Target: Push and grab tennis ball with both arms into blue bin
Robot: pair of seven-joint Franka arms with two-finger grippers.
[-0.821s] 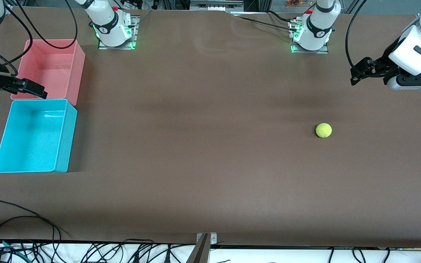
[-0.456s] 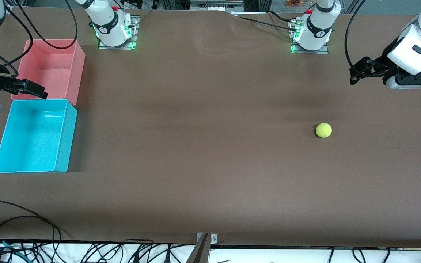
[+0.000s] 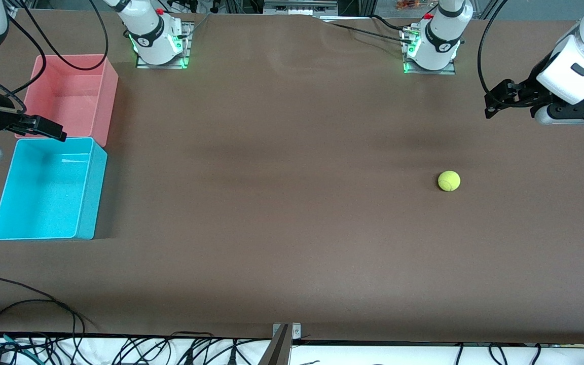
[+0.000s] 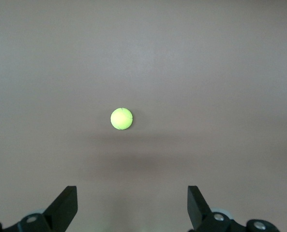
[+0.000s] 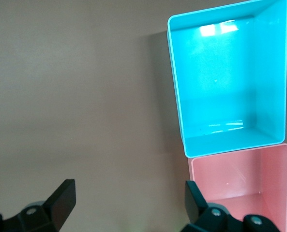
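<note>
Toward the right arm's end, blue bin (image 3: 48, 190) touching pink bin (image 3: 71, 96).

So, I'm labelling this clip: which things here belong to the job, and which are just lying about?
Job: tennis ball, blue bin, left end effector, right end effector, both open.
Lying about: pink bin, cables along the table's near edge.

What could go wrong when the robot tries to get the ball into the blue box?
The ball is round and lies loose on the table, far from the blue bin, so a push could send it rolling off course. The pink bin touches the blue one, so the ball might land there instead. Both the left gripper and right gripper are open and hold nothing.
</note>
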